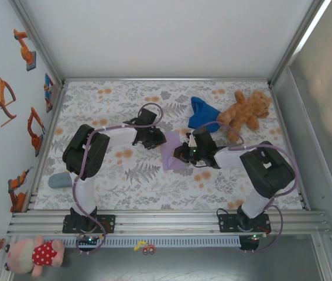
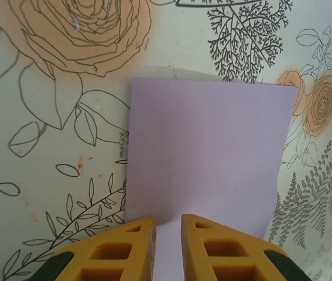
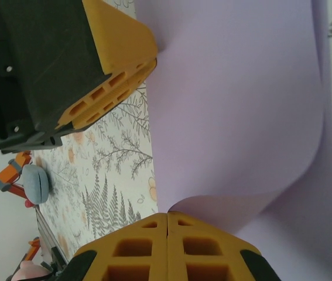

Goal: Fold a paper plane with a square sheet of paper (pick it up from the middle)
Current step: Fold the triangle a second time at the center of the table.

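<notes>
the surface [image 1: 145, 187] has a cover with grey leaves and orange flowers. a brown teddy bear [image 1: 245, 111] lies near the far right corner. a deep blue cloth [image 1: 202, 112] is bunched up just beside the bear. a small grey-blue lump [image 1: 60, 180] sits at the left edge. down in front, off the surface, lie a pink soft toy [image 1: 34, 256] in a red spotted dress and a tiny yellow and red toy [image 1: 145, 247]. orange robot stickers [image 1: 25, 50] are on the left wall.

Bright, even light casts only a faint shadow beside the square sheet of paper [image 2: 206, 152] (glare whitens the right wall [image 1: 314, 29]).
</notes>
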{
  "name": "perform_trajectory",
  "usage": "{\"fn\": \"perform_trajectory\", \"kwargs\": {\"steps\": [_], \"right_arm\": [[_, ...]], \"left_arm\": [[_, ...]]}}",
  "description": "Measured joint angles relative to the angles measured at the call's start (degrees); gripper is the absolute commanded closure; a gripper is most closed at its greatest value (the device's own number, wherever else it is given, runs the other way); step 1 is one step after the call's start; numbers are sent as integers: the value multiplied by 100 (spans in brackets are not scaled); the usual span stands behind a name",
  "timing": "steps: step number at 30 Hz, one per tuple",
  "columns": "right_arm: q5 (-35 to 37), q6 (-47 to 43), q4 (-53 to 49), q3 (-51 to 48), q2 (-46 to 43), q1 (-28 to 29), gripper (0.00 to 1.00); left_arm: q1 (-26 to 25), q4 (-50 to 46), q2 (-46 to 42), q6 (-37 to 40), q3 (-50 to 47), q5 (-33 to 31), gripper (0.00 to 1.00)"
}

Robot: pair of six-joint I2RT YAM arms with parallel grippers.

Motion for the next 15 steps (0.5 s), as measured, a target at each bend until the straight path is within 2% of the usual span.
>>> {"fn": "perform_trajectory", "kwargs": {"steps": [15], "right_arm": [[-205,2,428,417,802,98,100]], "left_arm": [[0,0,0,0,0,0,82]]}}
